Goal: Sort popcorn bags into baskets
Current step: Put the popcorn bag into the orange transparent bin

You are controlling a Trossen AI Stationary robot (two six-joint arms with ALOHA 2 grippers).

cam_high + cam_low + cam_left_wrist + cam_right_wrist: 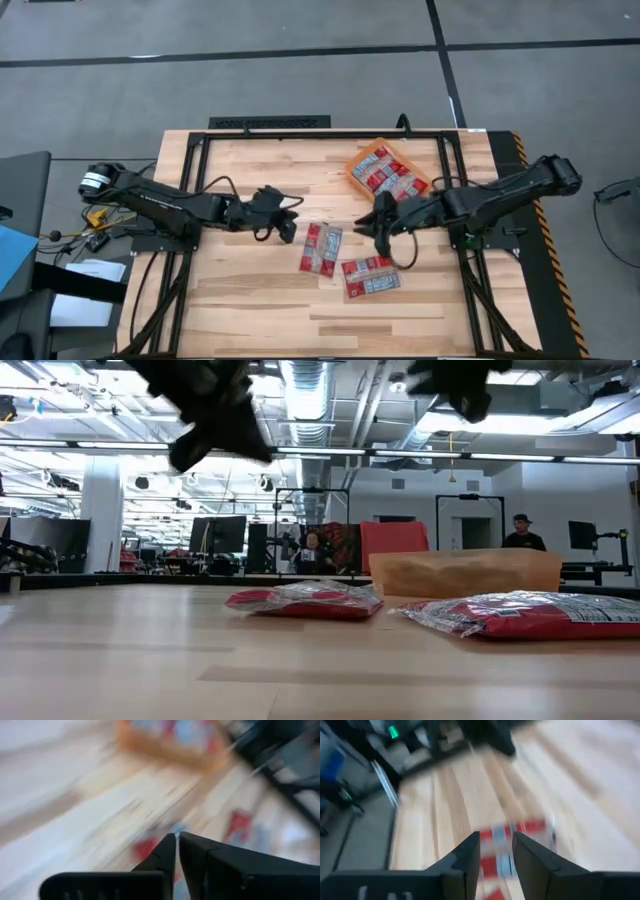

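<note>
Two red, white and blue popcorn bags lie flat on the wooden table: one near the middle and one nearer the near edge. The orange basket stands toward the far right and holds several more bags. My left gripper hovers shut just left of the middle bag, holding nothing. My right gripper hovers open above the table between the basket and the loose bags, and a bag shows beyond its fingers.
A black frame borders the table's far side and both sides, where the arm bases stand. Bare wood lies along the near edge and in the far left part. People and equipment show in the room behind.
</note>
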